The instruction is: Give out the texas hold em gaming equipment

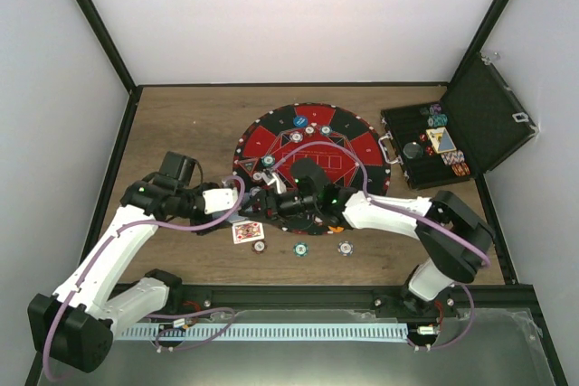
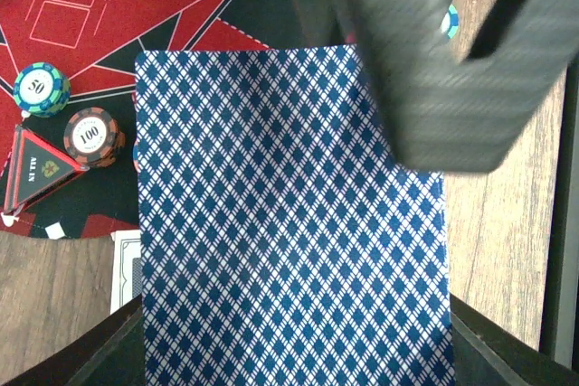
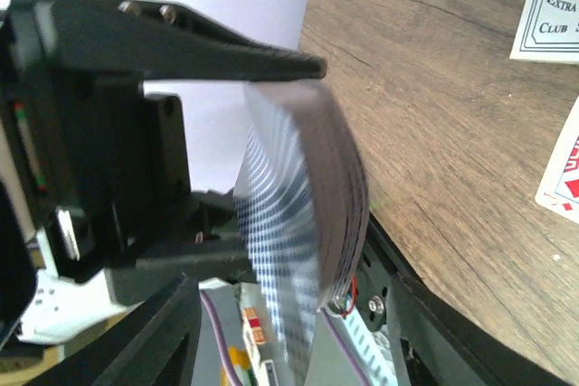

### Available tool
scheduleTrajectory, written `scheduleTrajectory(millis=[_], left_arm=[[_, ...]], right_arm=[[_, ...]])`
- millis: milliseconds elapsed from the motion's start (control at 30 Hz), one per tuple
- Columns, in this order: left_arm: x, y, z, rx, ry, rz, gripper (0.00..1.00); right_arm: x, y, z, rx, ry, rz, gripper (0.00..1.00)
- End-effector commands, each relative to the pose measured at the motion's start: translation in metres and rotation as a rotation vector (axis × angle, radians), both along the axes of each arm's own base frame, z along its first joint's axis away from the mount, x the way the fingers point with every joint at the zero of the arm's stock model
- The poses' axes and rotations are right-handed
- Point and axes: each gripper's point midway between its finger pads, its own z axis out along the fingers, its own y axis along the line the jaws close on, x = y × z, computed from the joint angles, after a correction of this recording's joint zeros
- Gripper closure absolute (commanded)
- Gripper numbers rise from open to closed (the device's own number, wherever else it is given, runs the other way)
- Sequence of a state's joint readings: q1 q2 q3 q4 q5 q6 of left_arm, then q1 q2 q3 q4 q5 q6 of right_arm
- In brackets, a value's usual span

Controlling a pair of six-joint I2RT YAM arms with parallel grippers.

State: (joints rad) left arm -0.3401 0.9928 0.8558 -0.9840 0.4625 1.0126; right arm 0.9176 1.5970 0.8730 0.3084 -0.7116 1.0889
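My left gripper (image 1: 241, 197) is shut on a deck of playing cards (image 2: 289, 223) with blue diamond backs, held above the near edge of the round poker mat (image 1: 308, 153). In the left wrist view the deck fills the space between my fingers (image 2: 109, 354). My right gripper (image 1: 270, 199) meets it from the right. In the right wrist view the deck (image 3: 303, 214) stands edge-on between my open right fingers (image 3: 163, 332). A face-up card (image 1: 247, 231) and three chips (image 1: 299, 248) lie on the wood in front. A teal chip (image 2: 41, 88) and a red chip (image 2: 93, 137) sit on the mat.
A black hinged case (image 1: 493, 119) stands open at the back right with chips and cards inside. A triangular "ALL IN" marker (image 2: 41, 169) lies on the mat. Two face-up cards (image 3: 552, 6) lie on the wood. Black frame posts and white walls bound the table.
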Motion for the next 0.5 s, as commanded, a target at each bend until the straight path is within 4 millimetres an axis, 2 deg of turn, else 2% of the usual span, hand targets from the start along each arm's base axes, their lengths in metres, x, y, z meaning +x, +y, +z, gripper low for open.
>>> scheduleTrajectory(millis=[0,233,367,467], left_arm=[[0.003,-0.002,0.000,-0.016,-0.012,0.006,0.96],[0.005,-0.003,0.000,-0.016,-0.007,0.015,0.96],[0.004,-0.001,-0.004,-0.005,-0.002,0.018,0.96],[0.003,0.001,-0.006,0.002,0.004,0.020,0.96]], right_arm=[[-0.002,-0.009,0.013,0.014,-0.022,-0.014,0.46],[-0.002,-0.009,0.015,0.011,-0.024,-0.011,0.66],[-0.001,-0.007,0.020,0.029,-0.027,-0.007,0.74],[-0.001,-0.007,0.024,0.032,-0.034,-0.007,0.85]])
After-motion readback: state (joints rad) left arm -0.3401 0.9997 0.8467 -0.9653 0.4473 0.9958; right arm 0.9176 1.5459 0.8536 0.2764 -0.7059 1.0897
